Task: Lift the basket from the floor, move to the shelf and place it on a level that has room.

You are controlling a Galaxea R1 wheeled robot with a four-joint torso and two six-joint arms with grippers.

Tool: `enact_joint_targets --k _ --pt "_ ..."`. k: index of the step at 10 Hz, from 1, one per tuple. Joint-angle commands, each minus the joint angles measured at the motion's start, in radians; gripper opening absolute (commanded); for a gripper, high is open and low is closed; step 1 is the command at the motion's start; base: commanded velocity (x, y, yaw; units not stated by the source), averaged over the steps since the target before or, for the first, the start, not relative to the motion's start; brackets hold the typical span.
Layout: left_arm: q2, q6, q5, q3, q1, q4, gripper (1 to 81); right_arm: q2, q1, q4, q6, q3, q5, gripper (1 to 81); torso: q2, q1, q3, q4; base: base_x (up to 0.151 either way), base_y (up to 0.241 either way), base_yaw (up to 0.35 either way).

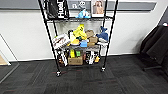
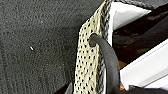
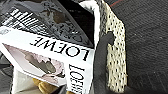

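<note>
Where the floor (image 1: 82, 82) (dark carpet) meets a white wall (image 1: 22, 35), the shelf (image 1: 80, 37) stands; hand grips unclear.

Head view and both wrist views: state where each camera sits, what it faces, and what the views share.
Head view: high on the robot, facing forward and down at the shelf on the floor; no robot part is visible.
Left wrist view: on the left wrist, close to the basket wall and its loop handle, carpet beyond.
Right wrist view: on the right wrist, looking into the basket at a white LOEWE box.
Shared: both wrist views show the basket and carpet.
</note>
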Motion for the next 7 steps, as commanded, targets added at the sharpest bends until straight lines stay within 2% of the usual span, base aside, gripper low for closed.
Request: enact_joint_targets --k 1,2,4,7 --pt "-0.020 -0.001 0.064 -0.006 -0.130 -0.007 81.1 0.018 0.121 0.030 0.001 -0.013 -0.055 81.1 0.001 0.000 -0.091 0.000 0.000 0.000 0.000" --pt "-0.020 -0.001 0.061 -0.006 -0.133 -0.008 81.1 0.026 0.130 0.037 0.002 -0.016 -0.055 81.1 -0.008 0.005 -0.019 0.000 0.000 0.000 0.000" --pt "-0.014 0.001 0.054 -0.006 -0.141 -0.008 81.1 0.032 0.147 0.053 0.004 -0.019 -0.053 81.1 -0.013 0.010 -0.066 0.000 0.000 0.000 0.000" --pt "0.003 0.001 0.011 -0.006 -0.165 -0.011 81.1 0.032 0.181 0.093 0.004 -0.037 -0.049 81.1 -0.014 0.011 -0.075 0.000 0.000 0.000 0.000"
